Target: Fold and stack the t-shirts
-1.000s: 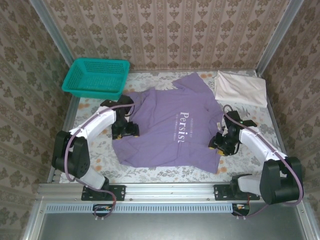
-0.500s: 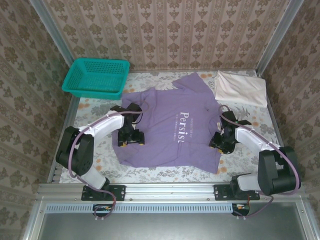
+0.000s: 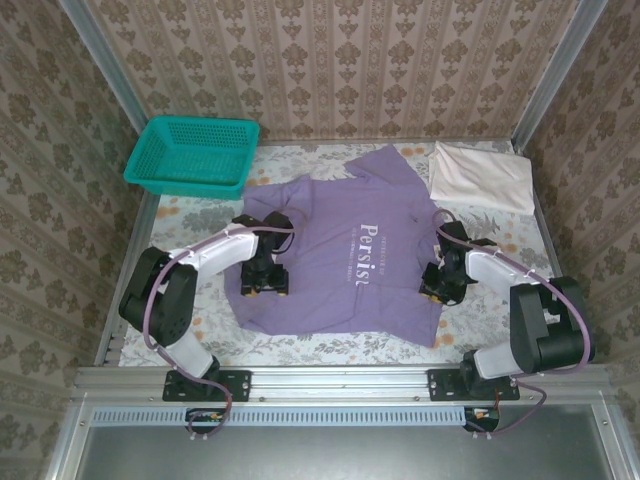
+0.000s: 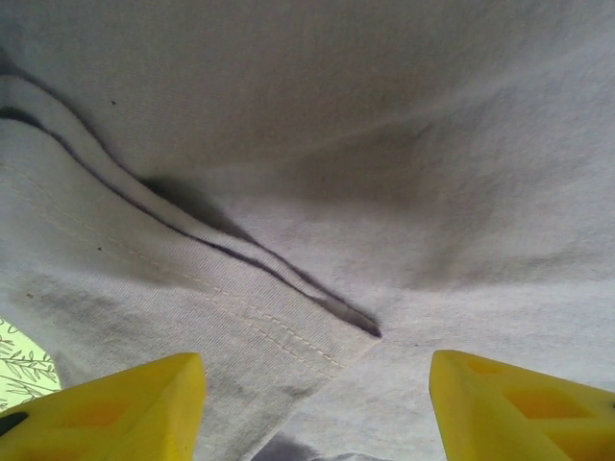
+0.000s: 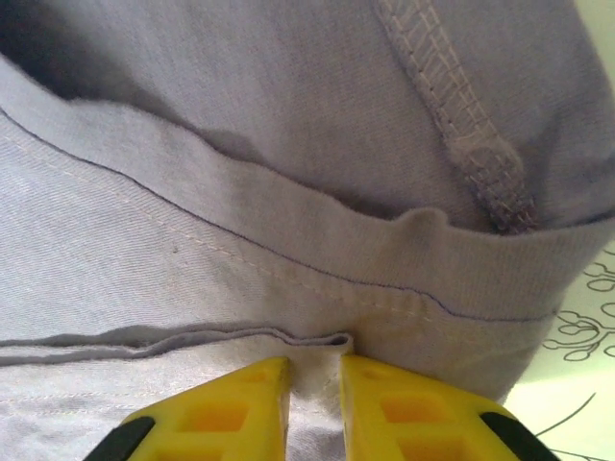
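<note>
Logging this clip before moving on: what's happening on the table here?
Both arms are on the purple t-shirt, which lies spread flat. The left gripper sits open over its left part; the right gripper pinches a fold near its right edge. The off-white t-shirt lies folded at the far right.

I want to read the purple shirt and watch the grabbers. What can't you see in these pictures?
- Top view: the small line beside the big word on the purple t-shirt, too tiny to read.
- Right wrist view: whether the right gripper has pinched the hem; bunched cloth sits in the gap.
- Left wrist view: whether the open left gripper touches the cloth; its fingers hide that.
- Off-white t-shirt, top view: front hidden by its folds.
</note>
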You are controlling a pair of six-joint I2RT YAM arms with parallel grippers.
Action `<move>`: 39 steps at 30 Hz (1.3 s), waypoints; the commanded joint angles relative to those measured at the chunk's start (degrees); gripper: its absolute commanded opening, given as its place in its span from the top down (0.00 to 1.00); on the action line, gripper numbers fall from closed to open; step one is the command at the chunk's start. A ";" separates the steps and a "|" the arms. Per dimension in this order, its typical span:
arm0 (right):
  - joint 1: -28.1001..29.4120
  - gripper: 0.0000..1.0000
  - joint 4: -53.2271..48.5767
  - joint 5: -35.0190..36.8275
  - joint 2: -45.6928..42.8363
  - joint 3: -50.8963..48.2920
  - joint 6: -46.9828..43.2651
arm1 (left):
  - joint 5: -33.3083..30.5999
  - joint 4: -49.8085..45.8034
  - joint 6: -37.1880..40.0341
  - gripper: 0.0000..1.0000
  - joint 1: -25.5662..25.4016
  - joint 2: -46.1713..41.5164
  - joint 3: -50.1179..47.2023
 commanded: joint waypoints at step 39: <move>0.86 0.76 -4.87 -2.26 -10.04 -1.91 -2.01 | -2.98 -1.86 1.00 0.70 -4.10 -0.56 -3.52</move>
